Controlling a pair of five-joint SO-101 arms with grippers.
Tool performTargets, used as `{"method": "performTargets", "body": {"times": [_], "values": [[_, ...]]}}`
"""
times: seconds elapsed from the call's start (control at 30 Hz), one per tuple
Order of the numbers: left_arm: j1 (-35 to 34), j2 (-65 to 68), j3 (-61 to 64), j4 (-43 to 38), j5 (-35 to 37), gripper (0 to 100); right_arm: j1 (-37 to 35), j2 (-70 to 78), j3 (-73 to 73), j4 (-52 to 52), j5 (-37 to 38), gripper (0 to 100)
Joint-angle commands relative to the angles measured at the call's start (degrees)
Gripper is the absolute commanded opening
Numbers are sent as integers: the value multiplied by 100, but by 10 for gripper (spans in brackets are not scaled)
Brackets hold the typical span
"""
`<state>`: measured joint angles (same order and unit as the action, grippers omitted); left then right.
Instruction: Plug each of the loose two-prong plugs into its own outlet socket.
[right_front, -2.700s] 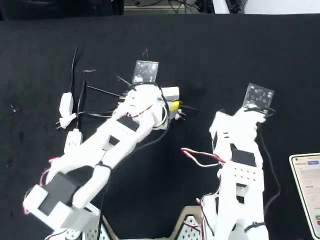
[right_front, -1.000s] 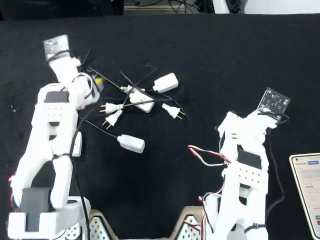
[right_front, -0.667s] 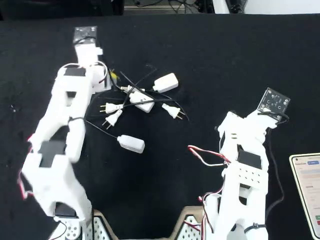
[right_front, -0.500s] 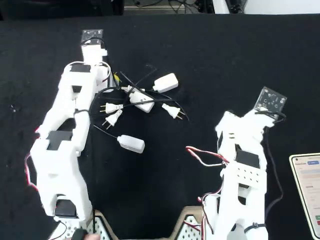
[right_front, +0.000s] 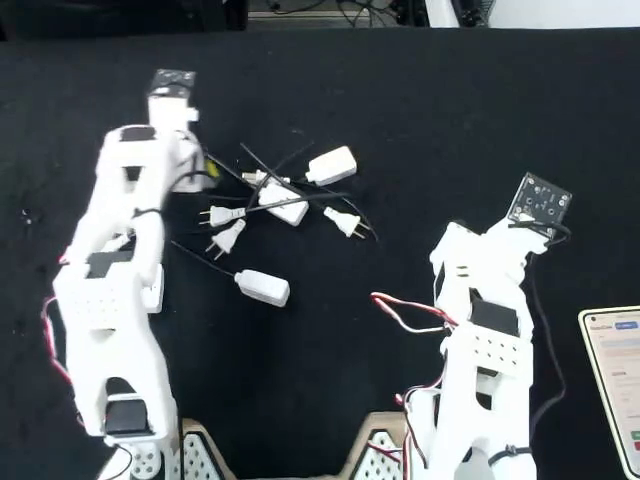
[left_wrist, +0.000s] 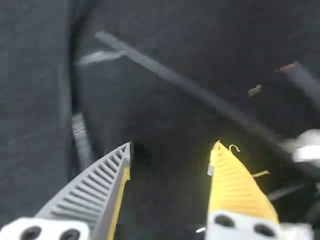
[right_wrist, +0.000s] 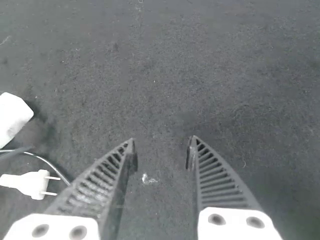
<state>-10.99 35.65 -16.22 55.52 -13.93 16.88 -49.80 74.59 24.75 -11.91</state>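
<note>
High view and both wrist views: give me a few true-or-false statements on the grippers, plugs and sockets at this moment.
1. The right gripper is open above bare table top. True.
2. The left gripper is shut on a plug. False: it is open, with no plug between its fingers.
3. One socket lies apart from the tangle, on the side toward the arms' bases. True.
4. Every plug is already seated in a socket. False: a loose plug lies on the table with its prongs bare.
</note>
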Motion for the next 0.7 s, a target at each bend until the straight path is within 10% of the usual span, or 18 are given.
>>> {"method": "performTargets", "body": {"times": [0.0, 0.47, 0.67], "values": [[-716, -62, -391, 343, -536, 252, -114, -119, -215, -123, 0, 167], [-215, -62, -2774, 3165, -624, 204, -149, -110, -189, -158, 0, 166], [-4, -62, -3187, 4070, -571, 196, -1468, -101, -119, -387, 747, 166]]}}
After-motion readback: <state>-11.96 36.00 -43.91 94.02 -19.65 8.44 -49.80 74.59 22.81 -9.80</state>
